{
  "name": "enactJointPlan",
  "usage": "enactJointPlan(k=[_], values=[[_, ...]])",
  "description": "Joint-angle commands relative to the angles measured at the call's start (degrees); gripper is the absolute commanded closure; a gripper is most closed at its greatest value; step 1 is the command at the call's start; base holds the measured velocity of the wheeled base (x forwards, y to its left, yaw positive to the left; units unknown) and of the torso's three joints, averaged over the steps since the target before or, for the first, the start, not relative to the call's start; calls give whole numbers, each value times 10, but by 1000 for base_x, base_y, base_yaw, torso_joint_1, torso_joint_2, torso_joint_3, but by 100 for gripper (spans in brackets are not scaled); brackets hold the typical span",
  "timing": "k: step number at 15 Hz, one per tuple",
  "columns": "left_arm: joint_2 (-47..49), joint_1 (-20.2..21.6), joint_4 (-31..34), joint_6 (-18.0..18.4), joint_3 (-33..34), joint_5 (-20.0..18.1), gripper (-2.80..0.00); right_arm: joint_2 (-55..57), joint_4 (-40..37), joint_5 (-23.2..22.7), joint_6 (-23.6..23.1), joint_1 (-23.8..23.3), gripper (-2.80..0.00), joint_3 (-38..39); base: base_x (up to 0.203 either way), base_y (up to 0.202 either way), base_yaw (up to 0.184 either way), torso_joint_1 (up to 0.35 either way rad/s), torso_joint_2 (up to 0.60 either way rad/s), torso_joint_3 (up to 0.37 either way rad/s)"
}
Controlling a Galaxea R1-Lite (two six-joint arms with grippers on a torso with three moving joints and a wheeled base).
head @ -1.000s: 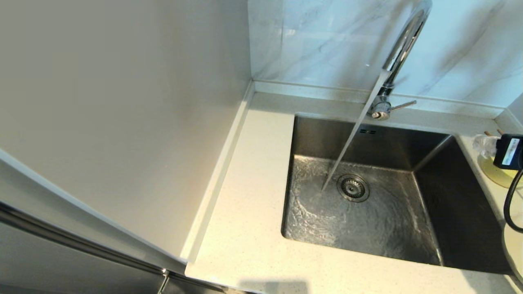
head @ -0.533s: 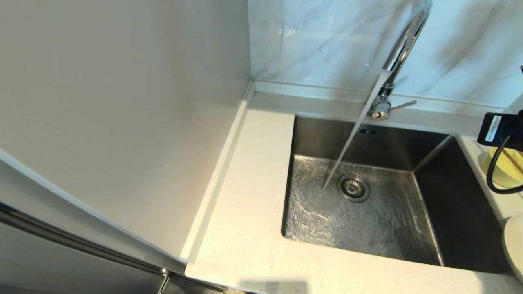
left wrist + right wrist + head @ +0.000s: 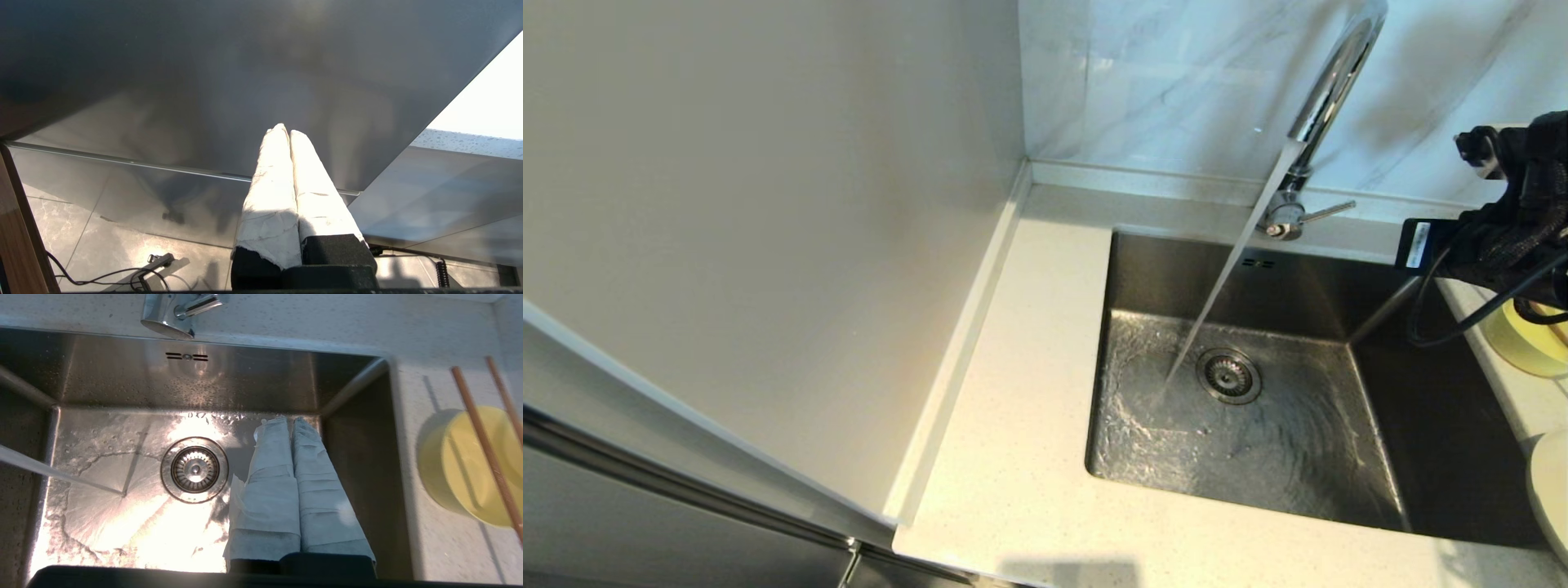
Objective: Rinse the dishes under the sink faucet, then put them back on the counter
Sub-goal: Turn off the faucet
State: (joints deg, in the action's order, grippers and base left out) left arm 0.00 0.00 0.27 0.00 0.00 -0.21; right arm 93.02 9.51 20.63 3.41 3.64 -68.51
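The chrome faucet pours a slanting stream into the steel sink. A pale-yellow bowl stands on the speckled counter right of the basin, with two brown chopsticks lying across it. A cream plate shows at the right edge, nearer to me. My right gripper is shut and empty, hanging over the right part of the basin between the drain and the bowl. Its wrist shows in the head view. My left gripper is shut, parked low beside a steel cabinet front.
The faucet's side lever points right, close to my right wrist. The drain strainer sits mid-basin. A tall pale panel walls off the left. Counter runs between that panel and the sink.
My right arm has moved away from the bowl, left and back, toward the faucet lever. The bowl with the chopsticks stays on the counter. Water keeps running.
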Motion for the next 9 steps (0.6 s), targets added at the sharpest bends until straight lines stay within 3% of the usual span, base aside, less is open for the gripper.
enactJointPlan(k=[1,9], values=[[0,0,0,0,0,0,0,37,1,1,0,4,0,-19,0,0,0,0,0,0],[0,0,0,0,0,0,0,109,1,4,2,17,0,-93,0,0,0,0,0,0]])
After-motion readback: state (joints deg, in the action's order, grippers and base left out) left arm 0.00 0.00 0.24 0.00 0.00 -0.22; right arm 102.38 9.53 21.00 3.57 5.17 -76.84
